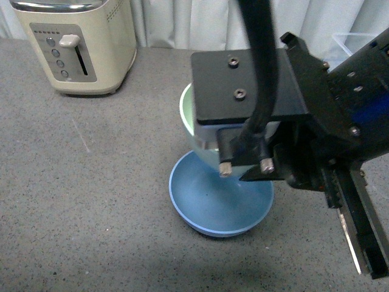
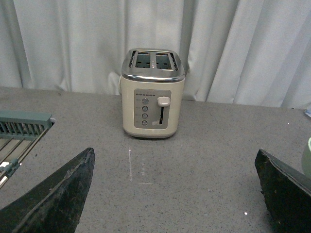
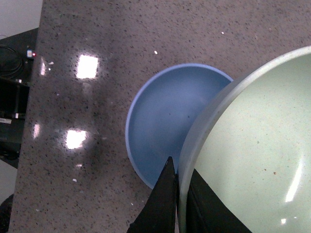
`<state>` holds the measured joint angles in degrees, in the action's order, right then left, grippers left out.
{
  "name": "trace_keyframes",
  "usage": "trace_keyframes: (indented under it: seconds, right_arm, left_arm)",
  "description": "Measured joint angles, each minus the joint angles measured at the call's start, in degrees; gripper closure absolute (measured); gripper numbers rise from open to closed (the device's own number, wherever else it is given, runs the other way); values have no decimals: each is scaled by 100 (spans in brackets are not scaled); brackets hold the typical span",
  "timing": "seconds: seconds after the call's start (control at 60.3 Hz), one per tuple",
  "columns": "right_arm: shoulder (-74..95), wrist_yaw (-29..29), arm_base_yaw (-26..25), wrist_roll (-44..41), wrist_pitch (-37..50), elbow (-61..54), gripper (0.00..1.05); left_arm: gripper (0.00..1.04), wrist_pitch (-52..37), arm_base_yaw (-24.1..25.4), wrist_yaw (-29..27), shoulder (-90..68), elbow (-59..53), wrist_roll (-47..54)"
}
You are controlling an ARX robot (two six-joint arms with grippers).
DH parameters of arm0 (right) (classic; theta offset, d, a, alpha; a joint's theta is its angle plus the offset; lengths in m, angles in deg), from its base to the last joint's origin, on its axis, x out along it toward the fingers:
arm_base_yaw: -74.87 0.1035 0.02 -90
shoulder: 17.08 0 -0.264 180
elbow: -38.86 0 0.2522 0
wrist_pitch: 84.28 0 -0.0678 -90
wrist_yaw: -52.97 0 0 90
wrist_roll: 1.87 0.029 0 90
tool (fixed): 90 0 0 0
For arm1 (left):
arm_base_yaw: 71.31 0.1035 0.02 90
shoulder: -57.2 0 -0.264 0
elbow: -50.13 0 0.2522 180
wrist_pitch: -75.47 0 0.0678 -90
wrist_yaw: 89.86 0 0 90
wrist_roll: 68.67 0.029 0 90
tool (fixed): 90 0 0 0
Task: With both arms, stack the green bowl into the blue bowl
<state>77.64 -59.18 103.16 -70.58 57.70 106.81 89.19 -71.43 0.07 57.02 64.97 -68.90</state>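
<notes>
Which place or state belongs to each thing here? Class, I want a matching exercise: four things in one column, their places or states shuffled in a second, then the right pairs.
Things:
1. green bowl
2. blue bowl
3. toaster
4. left gripper

Places or states:
A. open, holding nothing
B. tilted, pinched at the rim by the right gripper
C. resting on the countertop, below the other bowl
D. cream, standing in front of the curtain

Pairs: 1-B, 2-C, 3-D, 4-A
</notes>
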Motion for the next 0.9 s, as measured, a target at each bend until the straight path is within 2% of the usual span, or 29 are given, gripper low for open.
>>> trace_keyframes:
  seconds: [0.249, 0.613, 0.762, 0.895]
  right_arm:
    - [315, 125, 284, 166, 232, -120, 103]
    - [531, 284, 363, 245, 315, -157, 103]
    - [531, 348, 310, 240, 280, -157, 80]
    - [437, 70, 173, 529, 160, -125, 61]
  left_arm:
    - [6, 0, 0, 0, 0, 0, 0]
    - [6, 0, 0, 0, 0, 0, 0]
    - [6, 0, 0, 0, 0, 0, 0]
    - [6, 0, 0, 0, 0, 0, 0]
